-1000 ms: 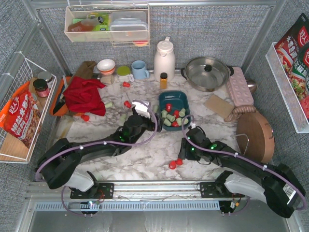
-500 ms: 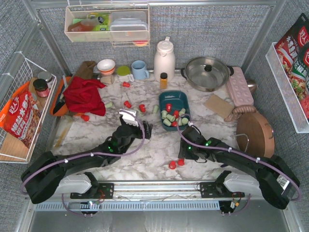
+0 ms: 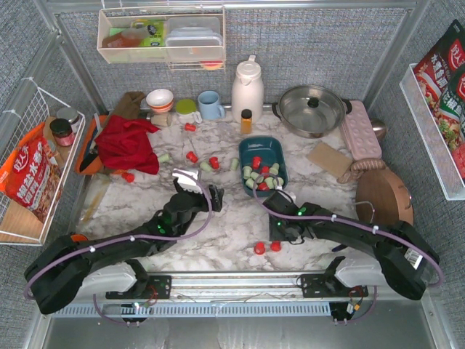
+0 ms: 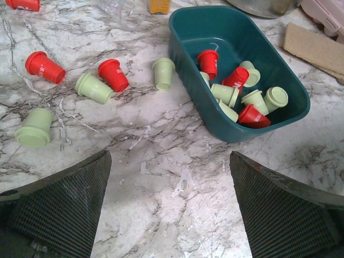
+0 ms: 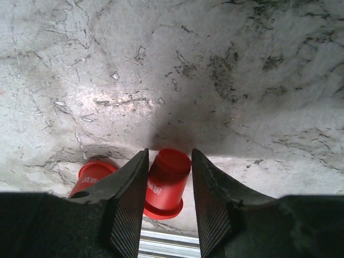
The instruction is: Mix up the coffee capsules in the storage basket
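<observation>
The dark teal storage basket point(image 3: 269, 145) stands at the table's middle and holds several red and pale green coffee capsules point(image 3: 261, 174). The left wrist view shows it upper right point(image 4: 215, 121) with its capsules point(image 4: 236, 94). Loose capsules point(image 3: 205, 164) lie on the marble left of it point(image 4: 102, 80). Two red capsules point(image 3: 259, 249) lie near the front edge. My right gripper point(image 3: 276, 238) points down at them. Its fingers point(image 5: 129, 193) stand either side of one red capsule point(image 5: 166, 183), which lies on the table. My left gripper point(image 3: 197, 183) is wide open and empty point(image 4: 169, 161), short of the basket.
An amber bottle point(image 3: 246, 121), white thermos point(image 3: 247, 87), blue mug point(image 3: 211, 105) and lidded pot point(image 3: 311, 109) stand at the back. A red cloth point(image 3: 127, 142) lies at the left, a round wooden board point(image 3: 383, 203) at the right. The table's metal front rail point(image 5: 166, 242) is just below the right fingers.
My left gripper has drawn back from the basket toward the near left. My right gripper has stayed near the front edge and now straddles a red capsule.
</observation>
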### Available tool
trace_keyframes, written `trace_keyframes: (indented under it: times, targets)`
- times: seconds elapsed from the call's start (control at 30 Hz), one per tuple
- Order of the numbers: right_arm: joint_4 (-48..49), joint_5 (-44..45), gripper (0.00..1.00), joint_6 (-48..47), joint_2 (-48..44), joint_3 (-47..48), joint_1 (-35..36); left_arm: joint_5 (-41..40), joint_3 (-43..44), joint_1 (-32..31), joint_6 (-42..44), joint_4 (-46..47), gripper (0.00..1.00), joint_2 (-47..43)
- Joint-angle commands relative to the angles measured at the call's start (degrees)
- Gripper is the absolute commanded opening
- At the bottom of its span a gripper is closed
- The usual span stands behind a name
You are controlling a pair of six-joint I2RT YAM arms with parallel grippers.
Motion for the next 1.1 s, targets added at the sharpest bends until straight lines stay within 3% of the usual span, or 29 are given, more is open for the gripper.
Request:
trace_keyframes:
  times: [0.0,0.33,0.67,0.8,1.07]
  targets:
    - [-2.23,2.96,0.40,-0.10,-0.66,0.07,0.22,-1.39,-0.74,-0.08,-0.57,0.55,0.99,-1.25]
    - [-2.49,6.03,0.23,-3.19,-2.65,1.98,0.04,-1.75,-1.03,-0.01,-0.68,0.30,0.99,-2.00]
    - [-2.97,16.77,0.18,-20.22,-4.23,16.53,-5.06,-2.66,-0.75,-0.01,-0.73,-1.86,0.99,-1.58]
    - [4.67,19.19,0.19,-27.54,-2.46,21.41,-9.60,-4.44,-0.75,-0.01,-1.94,-2.48,0.99,-0.54]
    - [26.34,14.04,0.19,-33.80,9.30,25.57,-16.44,-19.62,-2.48,0.02,-12.63,-10.59,0.99,-4.02]
